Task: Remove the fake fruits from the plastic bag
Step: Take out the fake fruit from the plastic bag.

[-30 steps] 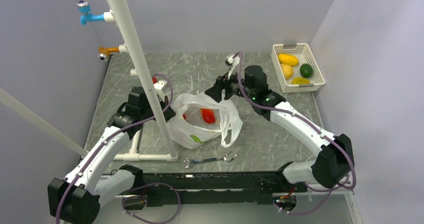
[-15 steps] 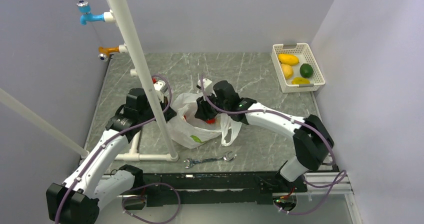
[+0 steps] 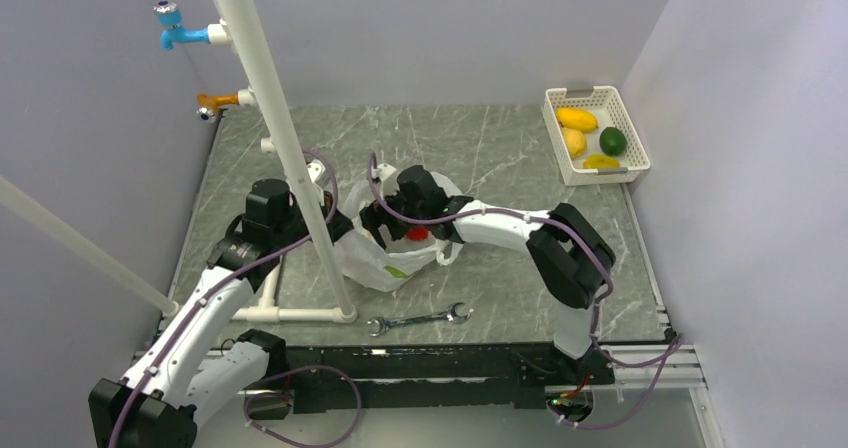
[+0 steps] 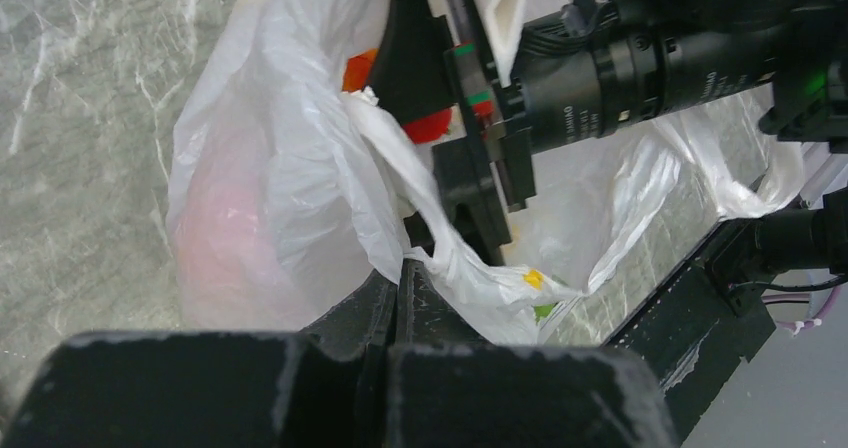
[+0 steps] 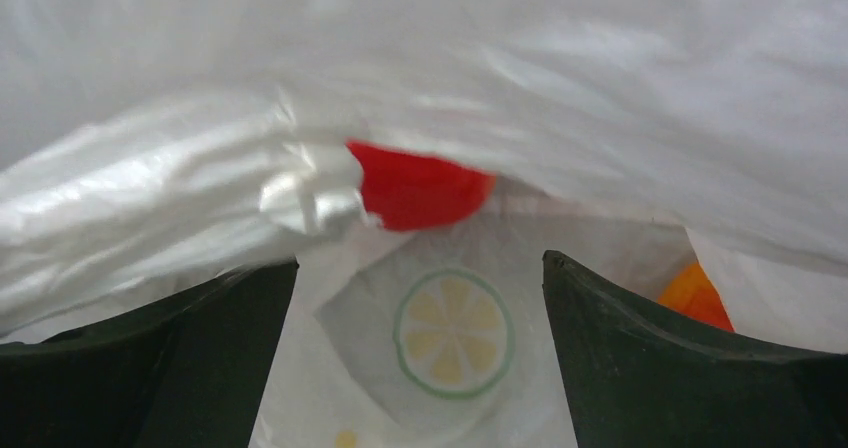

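The plastic bag point(image 3: 378, 260) lies crumpled at the table's middle, thin white film with a lemon-slice print point(image 5: 452, 333). My left gripper point(image 4: 410, 264) is shut on a fold of the bag's rim and holds the mouth up. My right gripper point(image 5: 420, 260) is open and reaches into the bag's mouth, with only printed film between its fingers. A red fake fruit point(image 5: 420, 188) lies just beyond its fingertips, also seen from above as a red fruit point(image 3: 417, 234). An orange fruit point(image 5: 695, 296) shows past the right finger. More of the bag's contents are hidden by film.
A white lattice basket point(image 3: 605, 176) at the back right holds yellow and green fruits. A metal wrench point(image 3: 420, 319) lies near the front edge. A white pipe frame point(image 3: 290, 158) rises beside my left arm, with a blue tap point(image 3: 170, 26) and an orange tap point(image 3: 210, 103).
My right arm swung left from outside the bag's far side into its mouth. Its jaws widened on the way and now stand wide. My left gripper kept hold of the rim.
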`<move>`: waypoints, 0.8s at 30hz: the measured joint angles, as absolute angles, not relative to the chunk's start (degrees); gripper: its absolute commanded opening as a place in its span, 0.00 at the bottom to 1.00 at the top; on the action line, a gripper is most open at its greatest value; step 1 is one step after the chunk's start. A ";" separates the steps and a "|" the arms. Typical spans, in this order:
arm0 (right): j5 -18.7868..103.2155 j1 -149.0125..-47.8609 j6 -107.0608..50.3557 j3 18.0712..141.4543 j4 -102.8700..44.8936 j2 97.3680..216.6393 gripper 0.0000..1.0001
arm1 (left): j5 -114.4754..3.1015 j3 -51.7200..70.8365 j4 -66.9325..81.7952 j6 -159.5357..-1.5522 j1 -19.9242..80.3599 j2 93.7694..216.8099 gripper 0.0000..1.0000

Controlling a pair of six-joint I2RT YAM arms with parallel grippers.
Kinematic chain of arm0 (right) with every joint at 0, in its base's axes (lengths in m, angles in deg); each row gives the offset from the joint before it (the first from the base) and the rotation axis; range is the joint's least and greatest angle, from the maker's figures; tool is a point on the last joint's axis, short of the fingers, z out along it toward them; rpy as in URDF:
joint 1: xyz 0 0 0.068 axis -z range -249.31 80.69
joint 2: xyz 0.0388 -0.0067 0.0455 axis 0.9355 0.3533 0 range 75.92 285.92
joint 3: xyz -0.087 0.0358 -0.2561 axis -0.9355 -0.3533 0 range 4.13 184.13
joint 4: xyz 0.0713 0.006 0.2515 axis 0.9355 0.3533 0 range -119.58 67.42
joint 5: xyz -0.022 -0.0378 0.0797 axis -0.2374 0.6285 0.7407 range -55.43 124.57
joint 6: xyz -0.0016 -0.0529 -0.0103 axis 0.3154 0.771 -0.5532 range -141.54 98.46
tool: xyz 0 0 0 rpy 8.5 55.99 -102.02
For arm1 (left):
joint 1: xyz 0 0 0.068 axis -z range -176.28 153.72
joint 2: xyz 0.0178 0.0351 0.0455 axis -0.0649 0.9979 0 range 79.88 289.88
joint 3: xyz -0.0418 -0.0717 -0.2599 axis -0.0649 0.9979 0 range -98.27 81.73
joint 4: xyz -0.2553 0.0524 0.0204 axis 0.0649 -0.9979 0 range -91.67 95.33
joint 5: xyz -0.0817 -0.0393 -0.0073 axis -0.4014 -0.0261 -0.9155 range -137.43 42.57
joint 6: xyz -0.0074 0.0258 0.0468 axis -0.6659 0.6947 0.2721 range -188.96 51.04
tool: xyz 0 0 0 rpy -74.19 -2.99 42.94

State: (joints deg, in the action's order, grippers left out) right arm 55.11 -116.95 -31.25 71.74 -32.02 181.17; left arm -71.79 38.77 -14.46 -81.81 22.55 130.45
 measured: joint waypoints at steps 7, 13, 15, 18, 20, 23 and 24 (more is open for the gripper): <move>55.63 -118.80 -31.30 75.74 -39.19 187.91 0.99 | -70.15 38.77 -15.67 -81.70 22.29 131.32 0.00; 53.77 -120.27 -30.64 79.52 -40.98 193.85 0.99 | -66.47 38.77 -18.29 -81.65 21.85 131.43 0.00; 52.83 -120.92 -30.53 79.94 -41.35 195.12 0.99 | -65.12 38.77 -20.02 -81.56 21.81 131.50 0.00; 51.02 -122.04 -30.25 82.02 -41.33 198.33 0.98 | -64.75 38.77 -20.63 -81.70 21.85 131.54 0.00; 50.15 -122.98 -29.64 83.06 -42.36 200.37 0.98 | -64.70 38.75 -20.52 -81.72 21.96 131.54 0.00; 49.80 -124.36 -29.68 84.09 -43.56 201.39 0.98 | -64.73 38.75 -20.37 -81.74 22.02 131.45 0.00; 49.91 -124.55 -30.05 84.03 -43.80 201.39 0.98 | -64.81 38.75 -20.23 -81.74 22.02 131.35 0.00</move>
State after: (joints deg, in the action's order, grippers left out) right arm 49.91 -124.55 -30.05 84.03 -43.80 201.39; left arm -64.81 38.75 -20.23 -81.74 22.02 131.35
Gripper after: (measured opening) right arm 0.984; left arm 0.010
